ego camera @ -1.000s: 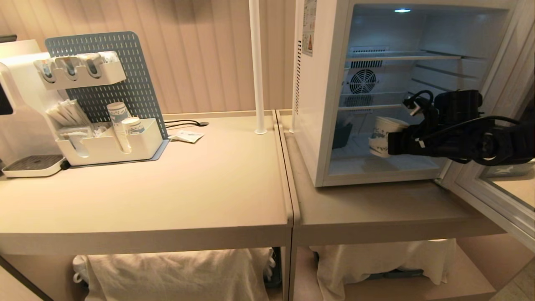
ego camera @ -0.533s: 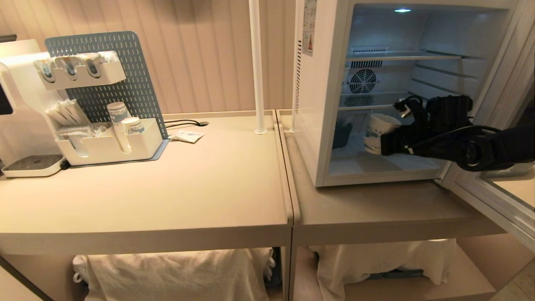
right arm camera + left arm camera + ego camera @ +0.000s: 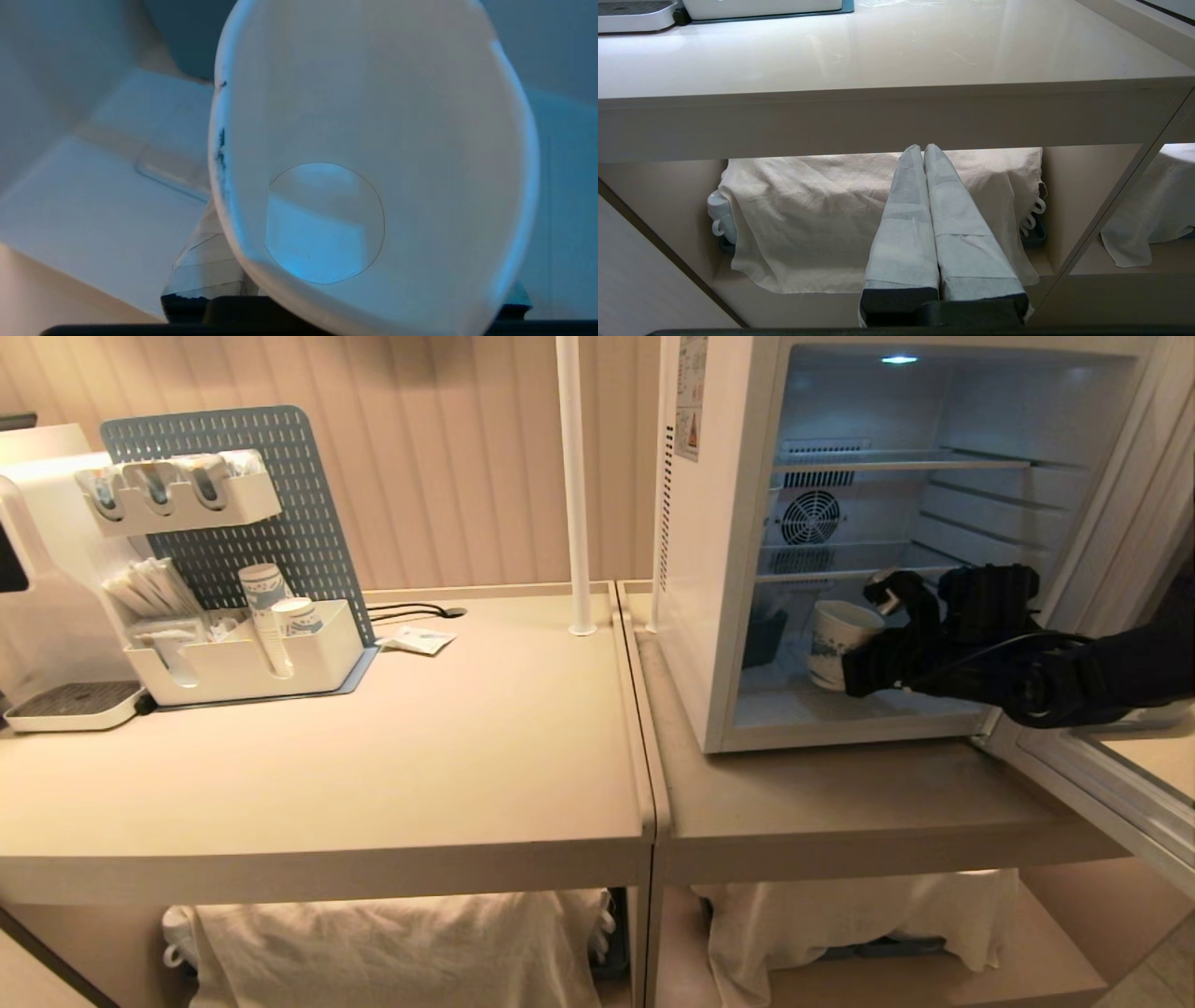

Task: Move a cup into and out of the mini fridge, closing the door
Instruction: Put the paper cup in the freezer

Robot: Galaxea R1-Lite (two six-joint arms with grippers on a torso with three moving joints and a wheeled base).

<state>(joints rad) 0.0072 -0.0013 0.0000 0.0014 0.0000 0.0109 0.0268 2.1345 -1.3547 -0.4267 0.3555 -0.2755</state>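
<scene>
Cup [image 3: 836, 639] sits in my right claw [image 3: 864, 667] inside the fridge [image 3: 714, 569], low in the bottom compartment under the lower wire shelf, roughly upright and tipped a little. I cannot tell whether its base touches the fridge floor. From the right wrist view I look straight into the cup's [image 3: 373, 154] white inside, and one taped finger [image 3: 205, 266] shows against its outer wall, so the claw is grasping the cup. The right arm reaches in from the open side, where the door [image 3: 1092, 775] stands swung wide to the right. The fan [image 3: 809, 516] shows on the back wall above the cup.

My left claw [image 3: 924, 154] is clenched with nothing in it, parked below the tabletop [image 3: 887, 51] edge and pointing at a cloth [image 3: 808, 210] draped over the shelf underneath.
</scene>
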